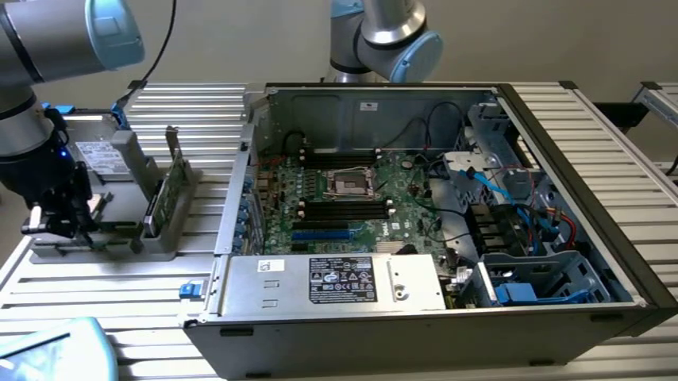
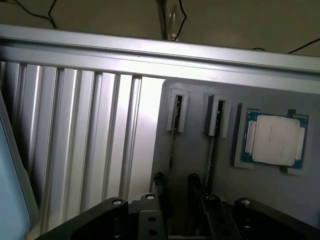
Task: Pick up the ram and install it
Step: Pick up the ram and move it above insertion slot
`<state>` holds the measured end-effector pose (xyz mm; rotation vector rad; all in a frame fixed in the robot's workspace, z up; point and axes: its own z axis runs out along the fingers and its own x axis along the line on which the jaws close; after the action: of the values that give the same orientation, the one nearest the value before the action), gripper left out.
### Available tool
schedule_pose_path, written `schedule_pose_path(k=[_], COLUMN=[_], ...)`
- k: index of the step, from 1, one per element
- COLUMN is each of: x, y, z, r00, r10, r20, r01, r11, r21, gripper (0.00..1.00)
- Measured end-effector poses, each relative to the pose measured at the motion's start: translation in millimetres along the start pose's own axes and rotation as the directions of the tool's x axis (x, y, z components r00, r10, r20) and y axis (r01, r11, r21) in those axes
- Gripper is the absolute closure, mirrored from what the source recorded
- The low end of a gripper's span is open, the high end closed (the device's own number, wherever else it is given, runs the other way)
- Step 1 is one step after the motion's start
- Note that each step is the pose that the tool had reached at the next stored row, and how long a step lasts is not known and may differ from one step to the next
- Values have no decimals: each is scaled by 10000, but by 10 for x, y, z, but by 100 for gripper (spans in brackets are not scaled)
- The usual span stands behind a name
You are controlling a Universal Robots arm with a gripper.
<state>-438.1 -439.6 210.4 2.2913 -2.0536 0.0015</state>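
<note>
**Wrist view: gripper [image 2: 175, 184] astride the ram [image 2: 170, 160]**

Jaws stand part-open, one either side of the ram, which sits on edge in a slot of the gray holder [image 2: 200, 100]. Over on the exterior view's left, that holder lies beside the computer case [image 1: 424, 333].

Arm: a grey link [image 1: 43, 48] with a pale-blue joint cap enters from the exterior view's upper left and bends downward.
Wrist: a dark section [image 1: 32, 151], pointing straight down.
Pincer: black [image 1: 59, 226], held low at the exterior view's left edge.
Fingers: two dark tips [image 2: 159, 181] stand parallel and partly apart, with a clear gap between them in the wrist view.
</note>
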Motion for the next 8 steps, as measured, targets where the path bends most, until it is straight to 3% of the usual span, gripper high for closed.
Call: schedule_pose_path(k=[8], x=[52], y=[6], z=[16], r00=[10000], r10=[-7], r20=[12], r01=[8], r11=[9999], r21=[-139], gripper=[67])
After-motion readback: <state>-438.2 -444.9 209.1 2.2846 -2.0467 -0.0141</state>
